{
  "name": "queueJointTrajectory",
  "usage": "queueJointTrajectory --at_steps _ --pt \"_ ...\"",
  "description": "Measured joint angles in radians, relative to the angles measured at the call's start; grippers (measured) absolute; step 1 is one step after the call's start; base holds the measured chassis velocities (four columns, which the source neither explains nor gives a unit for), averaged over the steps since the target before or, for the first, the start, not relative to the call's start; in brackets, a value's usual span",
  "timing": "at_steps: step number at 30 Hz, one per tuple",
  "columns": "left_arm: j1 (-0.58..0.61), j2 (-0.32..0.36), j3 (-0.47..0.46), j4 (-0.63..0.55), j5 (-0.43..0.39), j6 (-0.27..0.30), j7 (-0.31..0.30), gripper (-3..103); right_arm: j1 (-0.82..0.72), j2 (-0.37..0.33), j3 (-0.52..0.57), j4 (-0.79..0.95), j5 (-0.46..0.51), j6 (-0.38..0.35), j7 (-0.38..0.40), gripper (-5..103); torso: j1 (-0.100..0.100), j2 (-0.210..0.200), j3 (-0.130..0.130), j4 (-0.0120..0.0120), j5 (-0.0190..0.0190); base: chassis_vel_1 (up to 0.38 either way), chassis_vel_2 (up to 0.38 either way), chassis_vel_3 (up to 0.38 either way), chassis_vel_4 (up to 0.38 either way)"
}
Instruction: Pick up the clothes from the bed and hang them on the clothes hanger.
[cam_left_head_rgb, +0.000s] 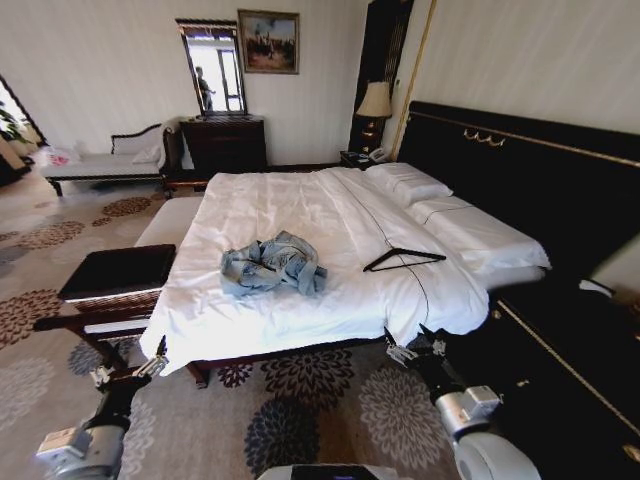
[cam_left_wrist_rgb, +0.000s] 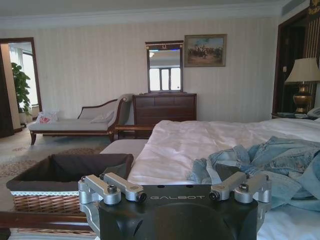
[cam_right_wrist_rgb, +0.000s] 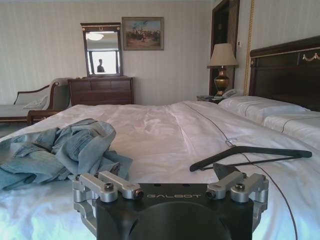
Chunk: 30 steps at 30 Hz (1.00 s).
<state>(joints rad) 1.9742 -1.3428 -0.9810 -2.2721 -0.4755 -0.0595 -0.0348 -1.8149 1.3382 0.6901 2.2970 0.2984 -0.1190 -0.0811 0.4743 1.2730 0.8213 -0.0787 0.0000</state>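
A crumpled light blue denim jacket, the clothes (cam_left_head_rgb: 272, 266), lies on the white bed (cam_left_head_rgb: 300, 205) near its foot edge. To its right on the sheet rests the black clothes hanger (cam_left_head_rgb: 404, 259), flat, with its hook pointing away from me. My left gripper (cam_left_head_rgb: 132, 372) hovers open below the bed's left foot corner. Below the right foot corner, in front of the hanger, my right gripper (cam_left_head_rgb: 415, 349) is also open. The left wrist view looks across the mattress at the jacket (cam_left_wrist_rgb: 265, 162). From the right wrist, both the jacket (cam_right_wrist_rgb: 60, 150) and the hanger (cam_right_wrist_rgb: 250, 156) lie just ahead.
A dark-lined wicker basket (cam_left_head_rgb: 118, 272) sits on a bench by the bed's left side. The black headboard (cam_left_head_rgb: 520, 170) and a dark cabinet run along the right. A dresser (cam_left_head_rgb: 225, 143), a chaise (cam_left_head_rgb: 105, 160) and a lamp (cam_left_head_rgb: 375, 100) stand at the far wall. Patterned carpet (cam_left_head_rgb: 300, 410) lies before me.
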Motion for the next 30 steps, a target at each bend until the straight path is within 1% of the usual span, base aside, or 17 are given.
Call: queueJointTrajectory --at_steps 21,30 --pt "0.003 -0.006 -0.005 0.011 -0.01 0.006 -0.007 100 -0.001 0.0 -0.01 -0.003 -0.007 0.002 -0.005 100 0.0 0.0 0.0 0.0 0.0 -0.122 0.127 0.122 -0.123" --pt "-0.001 -0.006 -0.006 0.013 -0.013 0.018 -0.014 100 0.001 -0.002 -0.013 -0.001 -0.007 0.006 0.0 100 0.0 0.0 0.0 0.0 0.0 -0.138 0.131 0.128 -0.129"
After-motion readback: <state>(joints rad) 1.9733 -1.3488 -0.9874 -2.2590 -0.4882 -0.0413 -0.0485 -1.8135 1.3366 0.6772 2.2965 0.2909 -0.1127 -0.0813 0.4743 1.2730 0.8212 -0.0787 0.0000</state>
